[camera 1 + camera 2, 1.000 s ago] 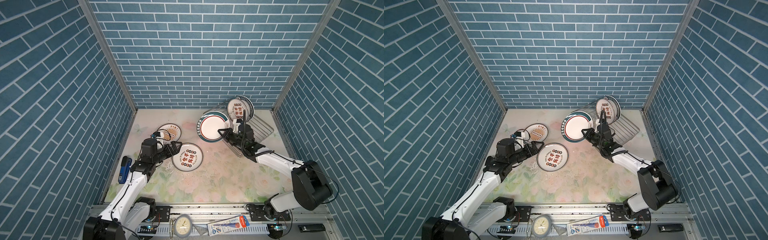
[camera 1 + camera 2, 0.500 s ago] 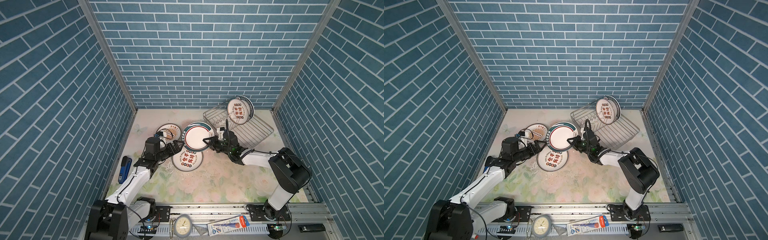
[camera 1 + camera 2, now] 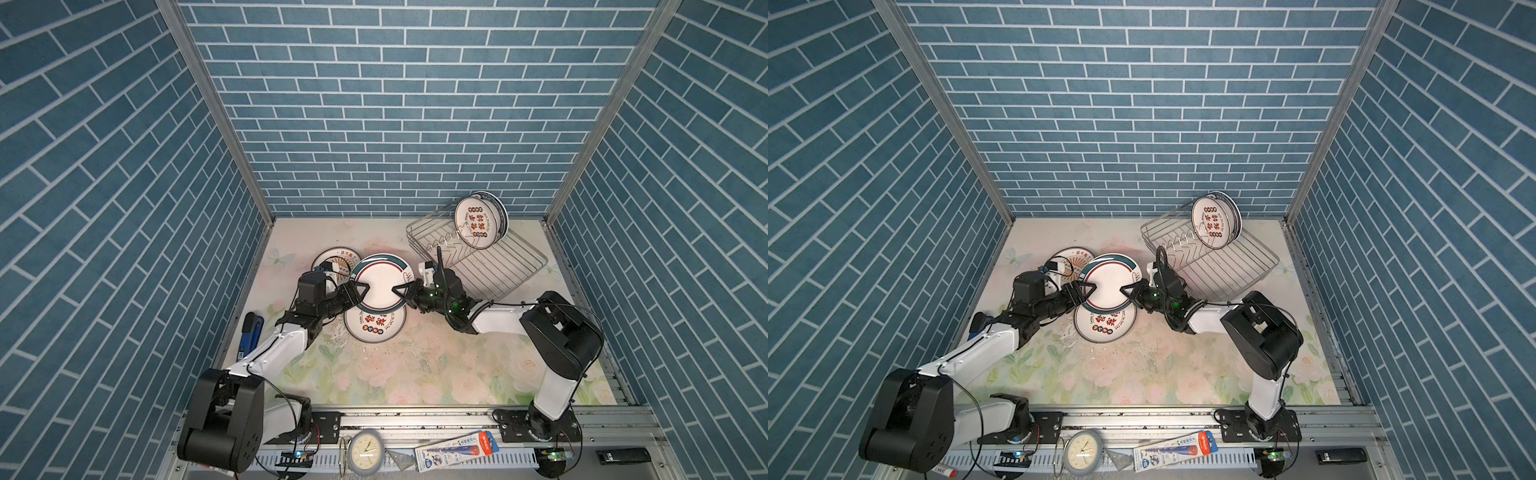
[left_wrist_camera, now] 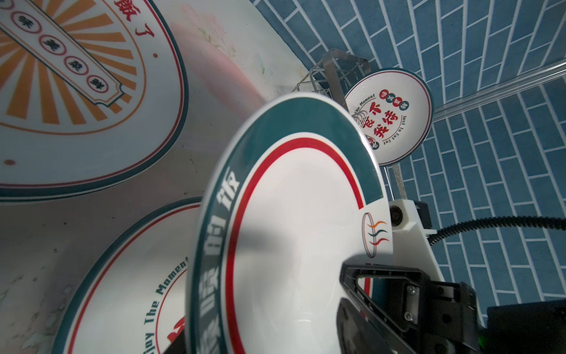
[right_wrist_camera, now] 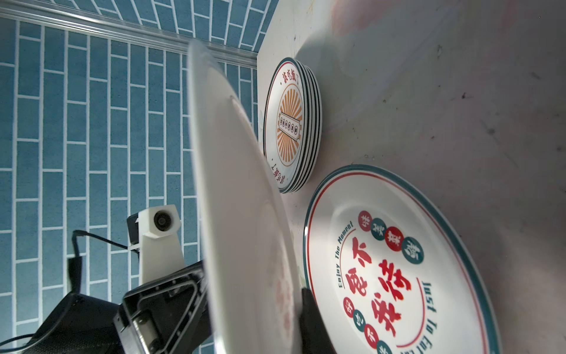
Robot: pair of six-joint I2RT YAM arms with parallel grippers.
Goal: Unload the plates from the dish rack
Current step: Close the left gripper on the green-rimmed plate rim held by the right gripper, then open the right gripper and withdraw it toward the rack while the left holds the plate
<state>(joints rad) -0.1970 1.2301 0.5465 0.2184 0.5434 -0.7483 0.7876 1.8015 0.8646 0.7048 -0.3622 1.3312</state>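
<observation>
- My right gripper (image 3: 401,291) has carried the green-rimmed plate (image 3: 380,286) from the rack (image 3: 511,266) to the middle, pinching its rim.
- My left gripper (image 3: 360,292) straddles the opposite rim; clamped or not, I cannot tell.
- Beneath: a red-lettered plate (image 3: 374,328).
- Behind: a sunburst stack (image 3: 336,254), then the rack with upright plates (image 3: 476,222).

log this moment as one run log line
phase: handover | right gripper: shut on round white green-rimmed ceramic plate | left gripper: astride its opposite rim, grip unclear | silver wire dish rack: plates standing inside
</observation>
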